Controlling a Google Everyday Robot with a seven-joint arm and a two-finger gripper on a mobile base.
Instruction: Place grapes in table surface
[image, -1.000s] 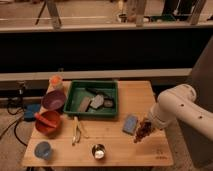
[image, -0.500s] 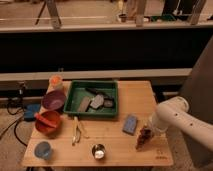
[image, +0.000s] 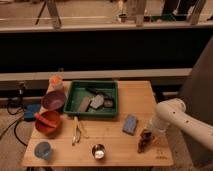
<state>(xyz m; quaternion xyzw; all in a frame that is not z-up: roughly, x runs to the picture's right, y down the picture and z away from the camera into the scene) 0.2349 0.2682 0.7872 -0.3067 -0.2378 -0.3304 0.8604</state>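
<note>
Lowered tool (image: 148, 134) now with grapes (image: 144, 141) near table surface (image: 135, 102); resting on it or not, unclear.

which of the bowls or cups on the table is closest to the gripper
The small metal cup at the front edge. It stands nearest the gripper, which is over the grapes; the other bowls sit far left.

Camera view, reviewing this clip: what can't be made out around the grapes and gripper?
- Gripper, camera view: above the grapes near the table surface right front; too dim to separate from them.
- Grapes: resting on the wood or not, unclear.
- Green tray contents: grey shapes, blurred, unidentifiable.
</note>
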